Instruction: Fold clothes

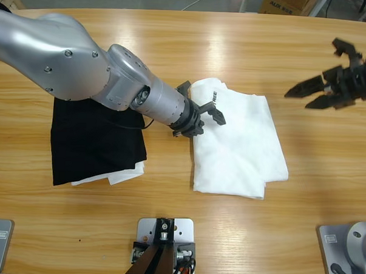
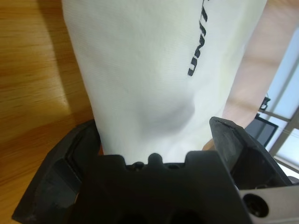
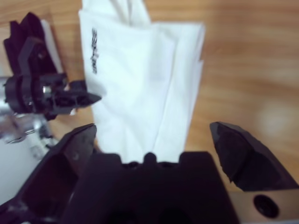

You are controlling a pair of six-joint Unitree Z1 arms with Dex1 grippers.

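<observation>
The clothes, a white T-shirt (image 1: 240,145) with small black lettering (image 1: 213,93), lie folded into a rough rectangle at the table's middle. My left gripper (image 1: 201,102) hovers over the shirt's upper left edge, jaws open and spread wide. In the left wrist view the shirt (image 2: 135,60) fills the space between and beyond the open gripper (image 2: 154,135). Off the shirt's upper right corner, my right gripper (image 1: 301,98) is open above bare wood. The right wrist view looks past the open gripper (image 3: 154,140) onto the shirt (image 3: 140,74) and the left gripper (image 3: 46,93).
A folded black garment (image 1: 95,139) lies left of the shirt, partly under the left arm. A smaller white cloth (image 1: 123,174) pokes out beneath its front edge. Bare wooden table (image 1: 327,179) surrounds both. A cardboard box (image 1: 286,4) stands beyond the far edge.
</observation>
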